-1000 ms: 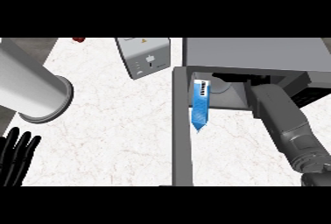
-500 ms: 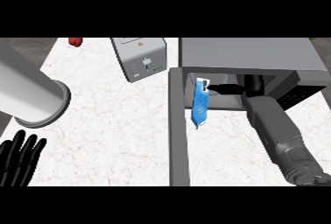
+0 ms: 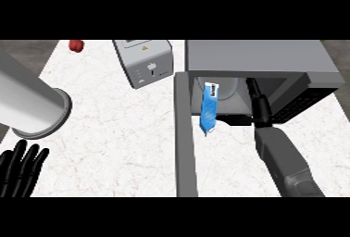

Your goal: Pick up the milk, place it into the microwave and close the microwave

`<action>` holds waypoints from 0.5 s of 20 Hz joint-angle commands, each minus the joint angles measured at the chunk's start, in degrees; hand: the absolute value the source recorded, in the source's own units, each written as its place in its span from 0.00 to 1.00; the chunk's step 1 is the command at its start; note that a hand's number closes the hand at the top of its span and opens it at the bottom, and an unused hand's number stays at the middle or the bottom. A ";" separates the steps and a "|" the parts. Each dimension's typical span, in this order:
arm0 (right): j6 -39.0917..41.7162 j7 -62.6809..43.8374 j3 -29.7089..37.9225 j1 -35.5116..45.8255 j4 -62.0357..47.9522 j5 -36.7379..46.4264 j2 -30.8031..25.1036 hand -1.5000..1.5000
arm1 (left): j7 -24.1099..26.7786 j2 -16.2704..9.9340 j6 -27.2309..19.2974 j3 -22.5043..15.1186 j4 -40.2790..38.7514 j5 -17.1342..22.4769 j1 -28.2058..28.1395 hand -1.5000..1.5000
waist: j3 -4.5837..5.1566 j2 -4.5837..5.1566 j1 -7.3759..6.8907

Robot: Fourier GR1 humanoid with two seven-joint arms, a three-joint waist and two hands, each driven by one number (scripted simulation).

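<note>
- Head view: the blue-and-white milk carton [image 3: 209, 112] stands at the mouth of the open microwave [image 3: 259, 58], its top end inside the cavity and its lower end poking out past the front edge over the white marble tabletop [image 3: 123, 134]
- The right hand [image 3: 258, 104] is withdrawing from the cavity just beside the carton; its dark fingers lie straight along the interior, and they no longer hold the carton
- The microwave door [image 3: 184, 139] hangs swung wide open, seen edge-on as a long grey bar left of the carton
- The left hand [image 3: 21, 169] rests open at the lower left corner, fingers up, holding nothing
- A grey toaster [image 3: 145, 62] and a small red object [image 3: 77, 45] sit further back, well apart from the work
- By the look of it the carton has been let go and the right hand is already withdrawing: the carton should go fully past the sill, so the door can swing shut without catching its protruding end
</note>
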State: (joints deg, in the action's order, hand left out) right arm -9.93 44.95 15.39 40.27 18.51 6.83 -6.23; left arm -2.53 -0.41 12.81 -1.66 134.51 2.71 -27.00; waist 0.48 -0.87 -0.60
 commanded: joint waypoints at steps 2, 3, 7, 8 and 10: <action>4.09 3.11 0.77 -8.73 2.11 -2.53 1.51 0.00 | 1.96 -1.55 2.72 1.14 -3.11 1.82 0.84 0.00 | -0.45 0.70 0.99; 5.54 5.86 0.74 -12.20 3.12 -2.98 1.96 0.00 | -0.21 -0.46 1.82 -1.77 -1.61 0.34 0.90 0.00 | -0.47 0.59 1.54; 7.12 4.53 -0.84 -17.75 9.75 -3.67 2.68 0.00 | 1.79 -3.85 6.52 -0.18 -5.38 5.02 1.83 0.00 | -0.36 0.38 1.93; 9.85 5.13 -1.24 -19.53 10.24 -4.04 2.89 0.00 | 1.48 -3.30 7.31 -3.53 -4.78 3.92 0.64 0.00 | -0.38 0.38 1.87; 15.38 3.81 -2.37 -21.32 12.40 -4.86 3.03 0.00 | 0.30 -2.75 8.01 -7.64 -5.44 2.53 0.77 0.00 | -0.37 0.32 2.21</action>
State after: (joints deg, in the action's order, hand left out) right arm -0.59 48.79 14.31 24.12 27.05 3.21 -3.72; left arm -1.50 -2.49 18.34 -6.05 130.85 4.87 -26.87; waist 0.13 -0.55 0.98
